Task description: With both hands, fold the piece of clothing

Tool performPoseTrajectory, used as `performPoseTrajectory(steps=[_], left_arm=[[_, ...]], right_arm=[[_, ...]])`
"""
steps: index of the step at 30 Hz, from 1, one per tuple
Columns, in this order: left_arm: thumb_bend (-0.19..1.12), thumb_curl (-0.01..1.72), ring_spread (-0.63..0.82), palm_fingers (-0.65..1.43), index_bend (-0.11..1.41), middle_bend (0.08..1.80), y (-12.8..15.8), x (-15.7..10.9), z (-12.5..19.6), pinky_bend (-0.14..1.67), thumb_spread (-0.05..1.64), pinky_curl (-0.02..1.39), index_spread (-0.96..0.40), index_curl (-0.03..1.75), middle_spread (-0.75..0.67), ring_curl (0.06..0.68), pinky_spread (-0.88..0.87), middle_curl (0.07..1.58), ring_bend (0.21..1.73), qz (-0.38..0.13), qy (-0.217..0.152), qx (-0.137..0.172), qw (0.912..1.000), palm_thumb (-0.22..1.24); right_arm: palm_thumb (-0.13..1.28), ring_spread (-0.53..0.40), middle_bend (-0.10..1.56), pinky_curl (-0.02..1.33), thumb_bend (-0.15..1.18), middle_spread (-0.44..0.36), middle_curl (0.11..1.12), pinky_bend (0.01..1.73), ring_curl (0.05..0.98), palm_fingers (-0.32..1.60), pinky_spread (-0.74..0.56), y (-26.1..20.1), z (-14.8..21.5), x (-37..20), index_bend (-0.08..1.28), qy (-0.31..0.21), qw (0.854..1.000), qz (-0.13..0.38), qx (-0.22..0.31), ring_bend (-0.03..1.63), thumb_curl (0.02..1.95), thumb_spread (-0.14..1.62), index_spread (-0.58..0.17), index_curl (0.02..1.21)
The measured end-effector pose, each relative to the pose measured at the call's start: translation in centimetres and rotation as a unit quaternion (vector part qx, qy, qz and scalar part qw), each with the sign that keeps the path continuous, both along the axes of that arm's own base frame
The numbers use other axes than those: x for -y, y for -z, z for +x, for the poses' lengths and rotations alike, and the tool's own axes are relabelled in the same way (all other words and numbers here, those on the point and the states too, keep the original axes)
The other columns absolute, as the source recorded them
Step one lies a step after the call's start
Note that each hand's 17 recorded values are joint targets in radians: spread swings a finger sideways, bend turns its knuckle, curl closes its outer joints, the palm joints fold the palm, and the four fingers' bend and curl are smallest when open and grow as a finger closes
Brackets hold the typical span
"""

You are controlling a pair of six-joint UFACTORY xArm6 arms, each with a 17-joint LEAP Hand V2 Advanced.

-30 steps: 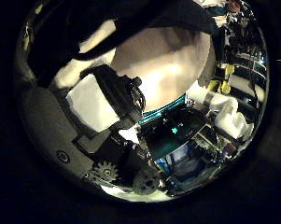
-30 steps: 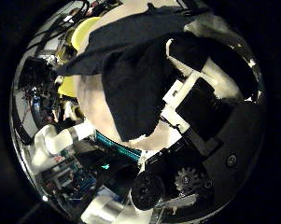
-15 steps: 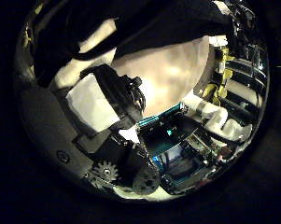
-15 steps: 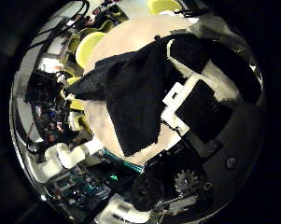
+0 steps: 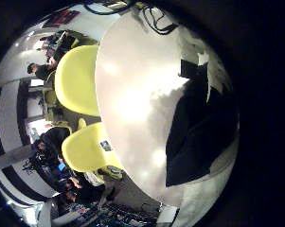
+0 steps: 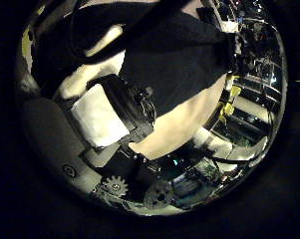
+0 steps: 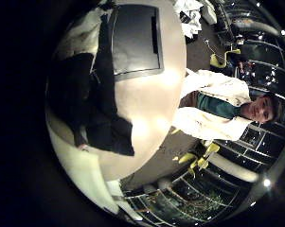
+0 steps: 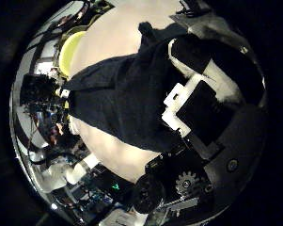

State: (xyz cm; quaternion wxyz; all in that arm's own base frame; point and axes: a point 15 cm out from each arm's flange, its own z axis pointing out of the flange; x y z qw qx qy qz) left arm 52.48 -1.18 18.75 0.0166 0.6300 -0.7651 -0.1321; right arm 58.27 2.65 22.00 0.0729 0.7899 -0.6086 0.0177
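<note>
Where the left hand's little-finger palm view looks out, the garment (image 5: 194, 132) lies bunched on a round desk (image 5: 133, 95), close to the desk's rim. The rest of the desk top on that side is bare.

- Two chairs (image 5: 76, 80) (image 5: 90, 151) stand just beside the desk's edge, across the bare top from the cloth.
- Left hand (image 6: 110, 110): its finger parts reach in over the garment (image 6: 174, 60), which fills much of this view and so is close to the palm. Cloth runs up beside the fingers. Whether they pinch it or rest spread on it cannot be told.
- Right hand (image 8: 202, 104): its finger parts sit against the garment (image 8: 122, 94), with a fold passing behind them. A grip cannot be told here either.
- Flat rectangular panel (image 7: 133, 38): it lies on the desk (image 7: 156, 95) just beside the garment (image 7: 90, 95), at the cloth's far end.
- Open room: bare desk top (image 8: 122, 28) lies beyond the cloth, with one chair (image 8: 70, 52) at the rim.
</note>
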Motion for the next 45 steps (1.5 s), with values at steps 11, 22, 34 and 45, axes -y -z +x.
performPoseTrajectory(steps=[11, 22, 34, 45], left_arm=[[-0.01, 0.27, -0.43, 0.31, 0.39, 0.58, -3.2, 0.3, 3.4, 0.48, 1.27, 0.75, -0.56, 1.27, -0.46, 0.53, -0.5, 1.01, 1.06, -0.017, -0.065, 0.083, 0.9943, 0.47], [-0.02, 0.28, -0.19, 0.17, 0.27, 0.27, -10.4, 1.5, 2.6, 0.42, 1.25, 0.73, -0.39, 1.06, -0.18, 0.455, -0.18, 0.81, 0.86, -0.031, -0.058, 0.138, 0.9882, 0.46], [-0.02, 0.29, -0.05, 0.23, 0.19, 0.24, -2.3, 2.6, -6.0, 0.26, 1.25, 0.63, -0.24, 0.89, -0.08, 0.386, 0.05, 0.7, 0.73, -0.045, -0.019, 0.056, 0.9973, 0.43], [-0.02, 0.28, -0.01, 0.26, 0.18, 0.22, 4.2, 2.1, -8.1, 0.2, 1.28, 0.56, -0.17, 0.76, -0.07, 0.35, 0.12, 0.63, 0.69, -0.049, -0.026, 0.018, 0.9983, 0.38]], right_arm=[[0.68, -0.269, 0.96, 0.92, -0.04, -0.212, 0.8, 1.23, 0.728, 0.32, -0.35, -0.7, 4.8, 3.0, 0.35, 0.038, 0.994, 0.042, 0.09, 1.45, 0.54, 1.29, -0.383, 0.78], [0.44, -0.133, 0.59, 0.74, -0.03, -0.245, 0.55, 0.87, 0.515, 0.1, 0.12, -10.1, 4.3, 6.9, 0.25, 0.044, 0.985, 0.053, 0.16, 1.1, 0.41, 1.24, -0.438, 0.53], [0.36, -0.086, 0.49, 0.62, -0.03, -0.182, 0.46, 0.71, 0.425, 0.09, 0.28, -9.7, -6.5, 11.6, 0.19, 0.027, 0.998, 0.06, -0.01, 0.94, 0.35, 1.18, -0.331, 0.44], [0.36, 0.018, 0.39, 0.53, -0.02, -0.041, 0.4, 0.67, 0.351, 0.08, 0.39, 1.1, -10.0, 14.9, 0.16, 0.042, 0.988, 0.08, -0.124, 0.8, 0.33, 1.13, -0.287, 0.37]])
